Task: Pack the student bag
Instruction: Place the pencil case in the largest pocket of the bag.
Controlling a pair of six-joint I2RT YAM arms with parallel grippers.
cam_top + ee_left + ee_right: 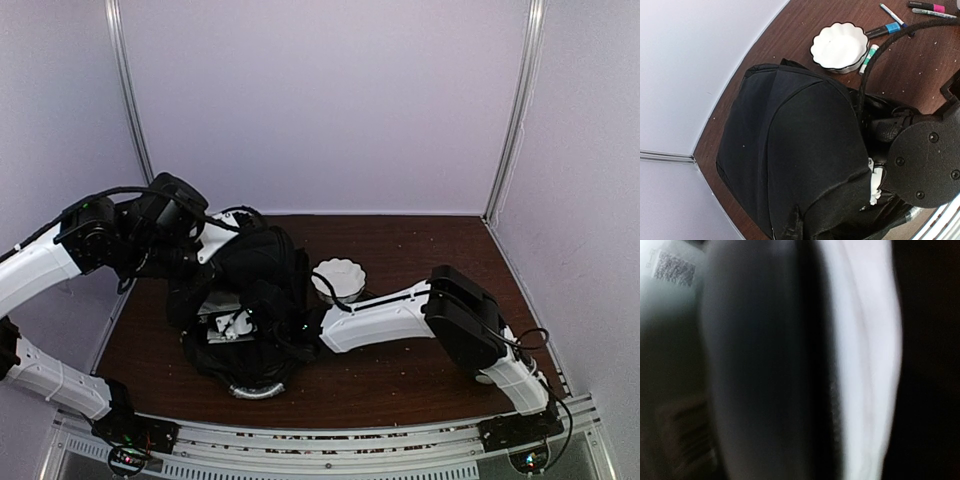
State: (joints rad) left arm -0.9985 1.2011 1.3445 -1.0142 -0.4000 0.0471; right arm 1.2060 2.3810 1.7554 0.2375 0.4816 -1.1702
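Right arm [385,315] sunk in the student bag [250,275]: snag risk

From above: the bag lies on the left part of the table, the left gripper [212,238] pinched shut at its top edge; the right gripper is buried inside, its spread unreadable. Left wrist: the bowl [839,46] sits just beside the bag. Right wrist: only blur. Pulling out could snag the fabric and drag the bag into the bowl.

Large black fabric student bag [800,150], slumped open on brown table [930,65]

On the dark brown counter [420,380]: black student bag [255,270] toward the left edge, white scalloped bowl [335,275] just beside it mid-counter, several markers [882,30] near the bowl.
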